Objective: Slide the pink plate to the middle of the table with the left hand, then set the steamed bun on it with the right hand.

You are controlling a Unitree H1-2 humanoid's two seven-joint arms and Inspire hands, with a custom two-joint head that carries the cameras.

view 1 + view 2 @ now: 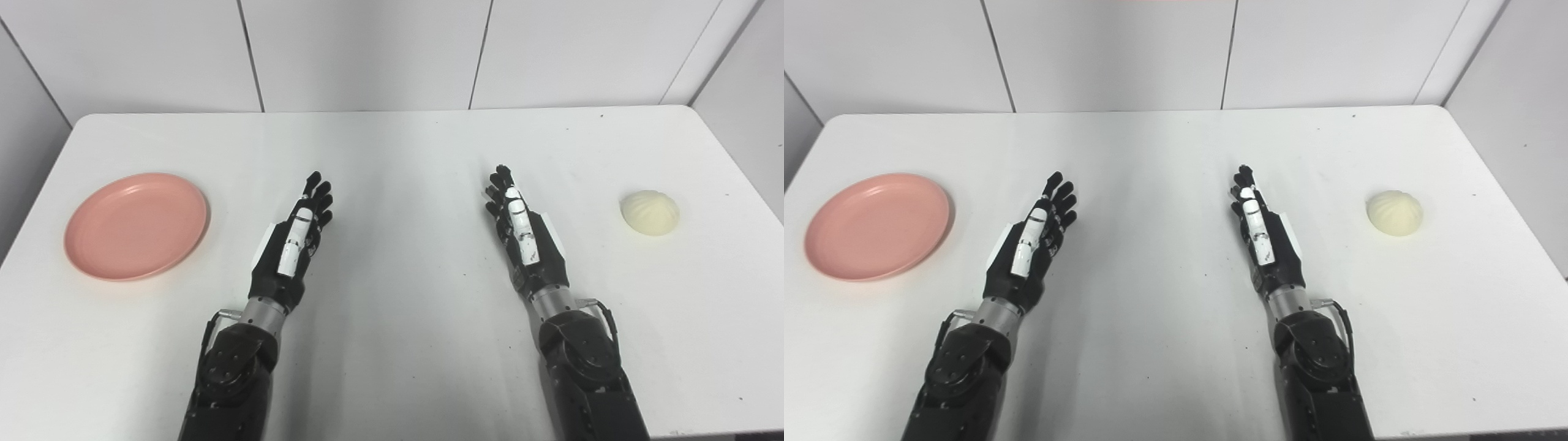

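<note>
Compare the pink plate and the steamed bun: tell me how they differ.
The pink plate is flat, shallow and salmon pink; the steamed bun is a domed, pleated, cream lump. The plate lies at the table's left side, the bun at its right. The plate looks far wider than the bun. Both rest on the white table, untouched.

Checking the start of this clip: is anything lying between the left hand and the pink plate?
Nothing visible. Only bare white table lies between the open left hand and the pink plate, which sits apart from it near the table's left edge.
</note>
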